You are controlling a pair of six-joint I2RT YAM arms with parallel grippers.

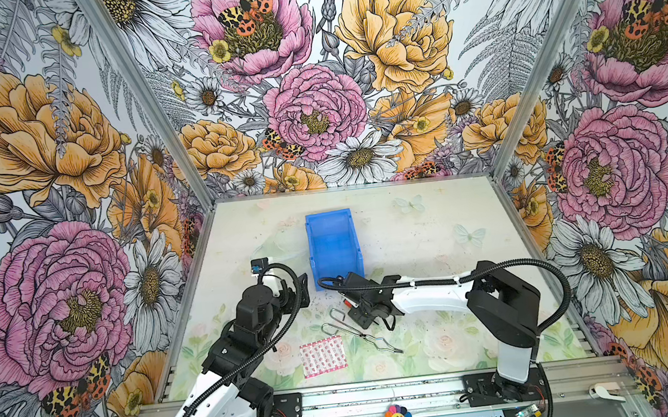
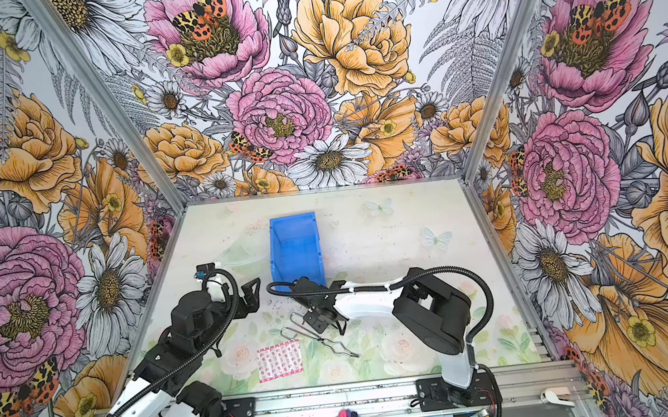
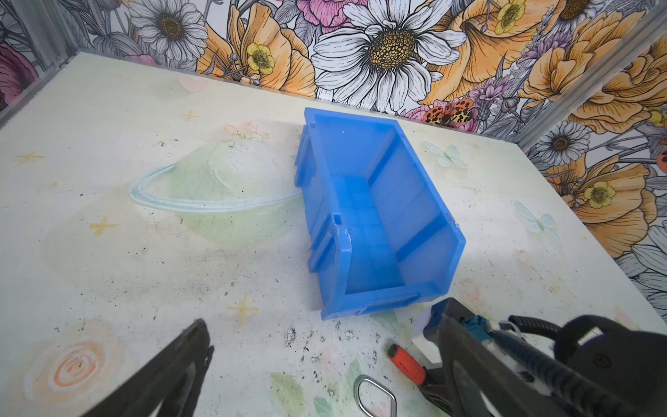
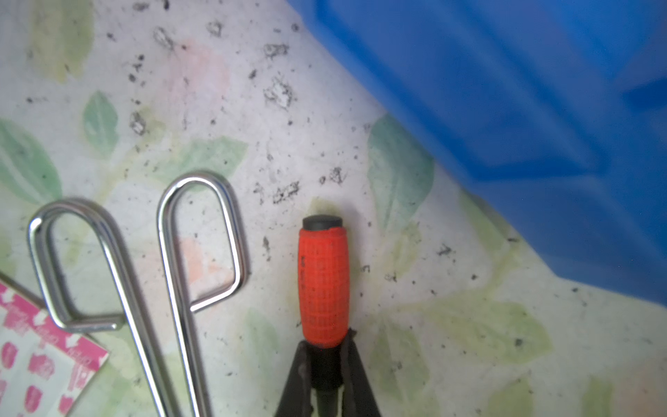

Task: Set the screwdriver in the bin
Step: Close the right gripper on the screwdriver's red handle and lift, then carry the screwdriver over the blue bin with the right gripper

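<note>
The right claw (image 4: 326,364) is pinched tight on the black collar of the screwdriver (image 4: 323,285). Its red handle pokes out past the fingertips, low at the bench (image 1: 432,250), just below the low front lip of the bin (image 1: 334,251) near mid-frame in both top views. The bin stands upright in the upper middle of the bench, and the left claw (image 1: 296,292) hangs just left of its lip, fingers spread wide with nothing between them. The wire tongs (image 4: 90,326) lie beside the screwdriver without touching it, with the pink packet (image 1: 323,356) lower in the frame.
</note>
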